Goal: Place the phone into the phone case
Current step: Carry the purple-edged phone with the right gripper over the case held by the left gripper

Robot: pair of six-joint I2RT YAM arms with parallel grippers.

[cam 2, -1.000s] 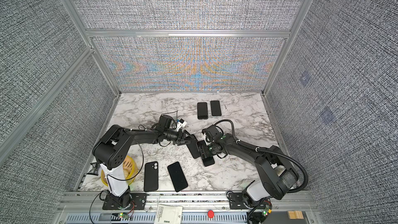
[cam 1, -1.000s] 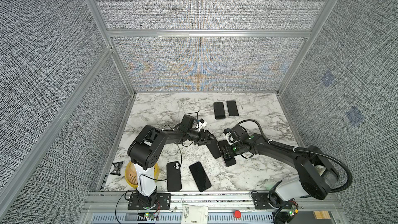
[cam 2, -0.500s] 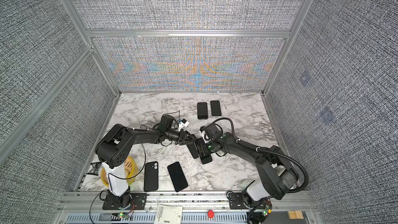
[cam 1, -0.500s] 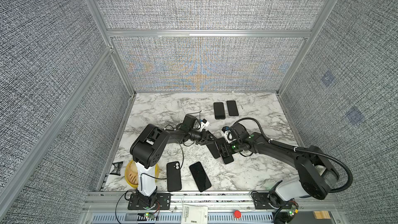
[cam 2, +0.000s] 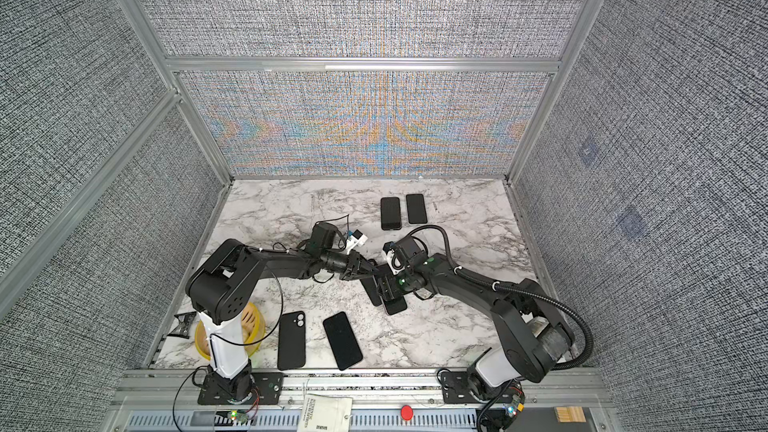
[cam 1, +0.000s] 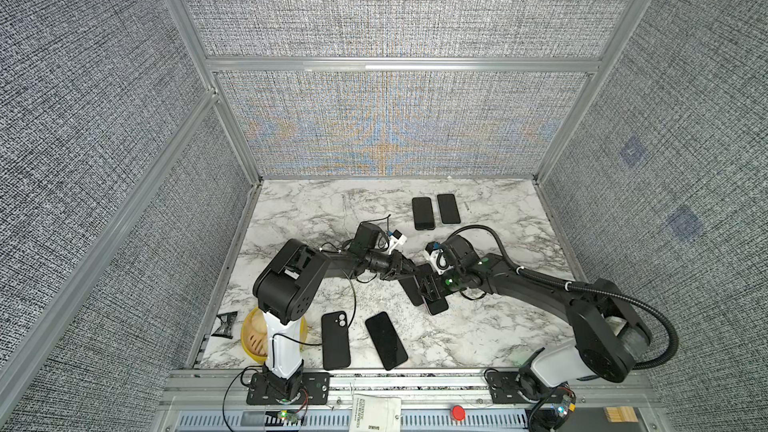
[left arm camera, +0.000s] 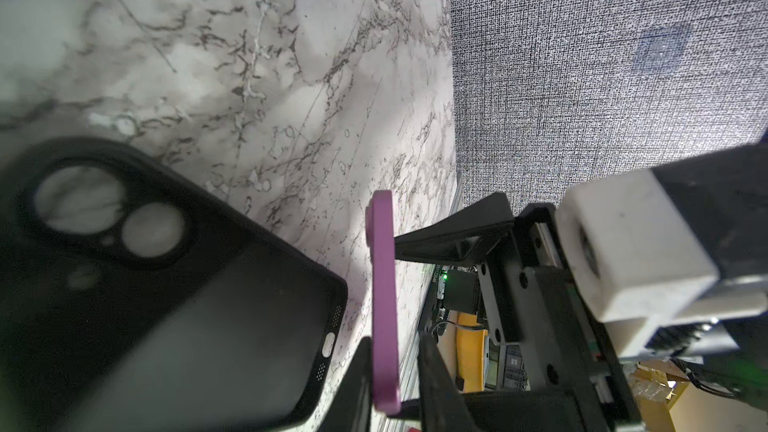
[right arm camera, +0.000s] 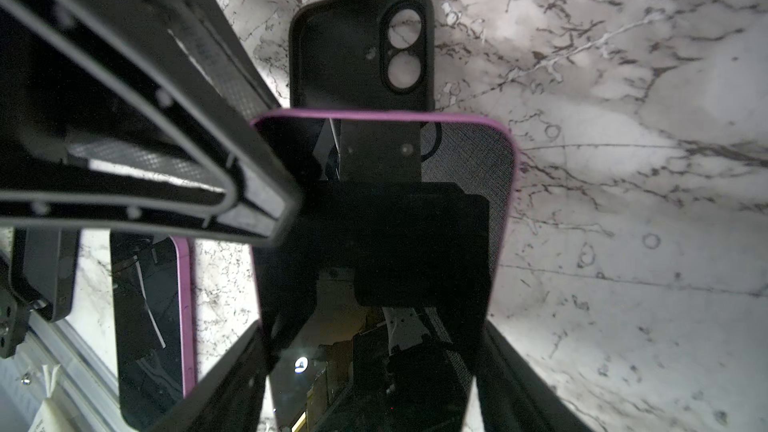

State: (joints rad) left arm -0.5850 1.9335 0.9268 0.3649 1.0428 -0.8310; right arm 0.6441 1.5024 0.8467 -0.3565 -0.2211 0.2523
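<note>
The right gripper (right arm camera: 374, 322) grasps the pink-edged phone (right arm camera: 457, 151) across its width, one finger on each long side. The left gripper (left arm camera: 390, 347) straddles the phone's thin edge with its fingers set narrowly; whether they pinch it I cannot tell. The phone is held just beside the port end of the black phone case (left arm camera: 187, 305), with a sliver of marble table (left arm camera: 291, 76) showing between them. The phone case lies flat, hollow side up.
</note>
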